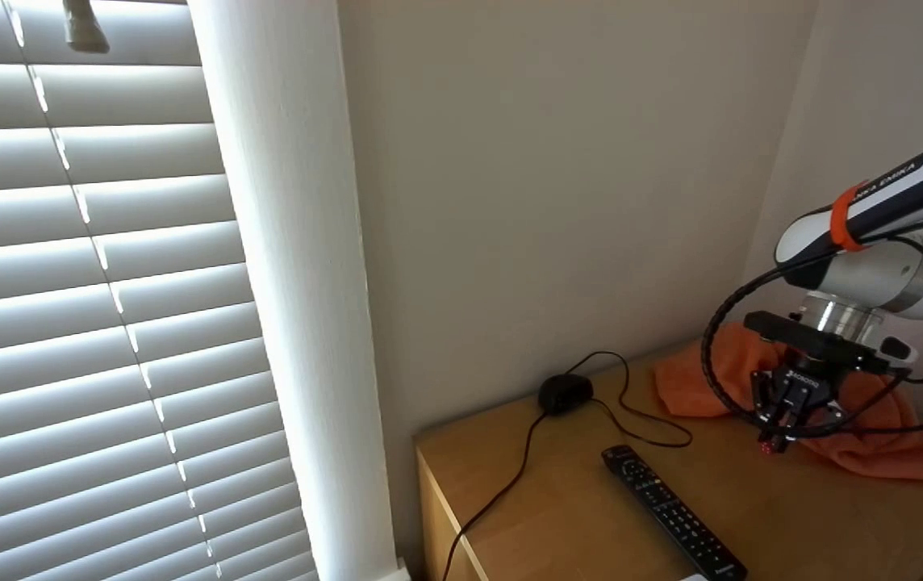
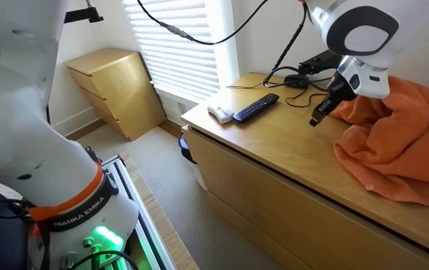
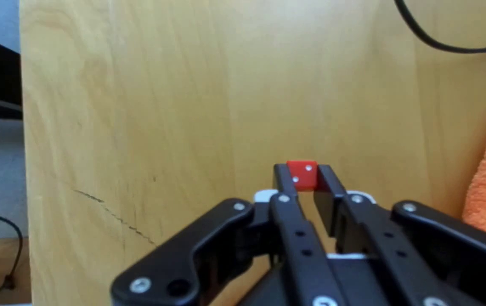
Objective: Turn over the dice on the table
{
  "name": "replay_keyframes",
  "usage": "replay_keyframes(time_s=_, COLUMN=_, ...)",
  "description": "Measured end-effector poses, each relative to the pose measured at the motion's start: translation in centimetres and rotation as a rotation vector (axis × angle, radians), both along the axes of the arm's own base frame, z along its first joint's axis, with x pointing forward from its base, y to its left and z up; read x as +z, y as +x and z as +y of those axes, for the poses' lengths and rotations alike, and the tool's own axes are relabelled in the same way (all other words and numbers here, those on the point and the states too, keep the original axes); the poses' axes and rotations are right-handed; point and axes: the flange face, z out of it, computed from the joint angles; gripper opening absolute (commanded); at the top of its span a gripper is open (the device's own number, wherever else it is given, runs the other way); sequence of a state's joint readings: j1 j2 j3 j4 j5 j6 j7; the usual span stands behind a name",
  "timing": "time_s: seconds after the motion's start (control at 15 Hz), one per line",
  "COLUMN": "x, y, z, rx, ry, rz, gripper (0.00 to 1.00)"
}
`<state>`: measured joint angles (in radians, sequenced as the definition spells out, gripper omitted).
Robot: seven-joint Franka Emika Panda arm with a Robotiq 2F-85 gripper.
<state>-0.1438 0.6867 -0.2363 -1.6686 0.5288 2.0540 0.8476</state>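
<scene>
Wrist view: tool (image 3: 303,179) pinches red die (image 3: 302,174). Robot base (image 2: 79,227) reads "FRANKA EMIKA".

The light tan wooden table (image 2: 293,140), its top marked by a dark scratch (image 3: 120,219), carries a black remote (image 2: 255,107), a white handheld device (image 2: 220,114) just beside its end, a small black device (image 1: 565,394) with a thin black cord (image 3: 459,49) looping across the wood, and a rumpled orange cloth (image 2: 398,146).
</scene>
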Motion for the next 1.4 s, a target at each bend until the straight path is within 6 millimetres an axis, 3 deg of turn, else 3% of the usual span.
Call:
replay_keyframes(time_s=0.47, x=-0.2, y=1.2, z=5.3, rx=0.029, ry=-0.293, rz=-0.073, gripper=0.05)
replay_keyframes(time_s=1.4, x=-1.1, y=-0.7, z=8.8, rx=0.112, ry=-0.635, rz=-0.030, gripper=0.05)
